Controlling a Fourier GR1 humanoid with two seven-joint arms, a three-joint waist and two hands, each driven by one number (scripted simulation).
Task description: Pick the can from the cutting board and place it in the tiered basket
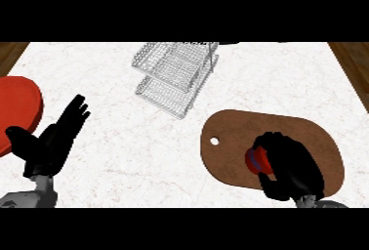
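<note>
Right hand (292,168), fingers curled round the can (255,161) on the board (231,146); left hand (54,139) rests open; basket (176,73) well apart.

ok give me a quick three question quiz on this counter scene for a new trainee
1. True or false: the right hand is curled round the can on the cutting board.
2. Where does the tiered basket stand? A. at the far middle of the counter B. on the cutting board C. beside the left hand
3. Fill in: the red plate shows at the view's ____ edge.

Key: 1. true. 2. A. 3. left.
</note>
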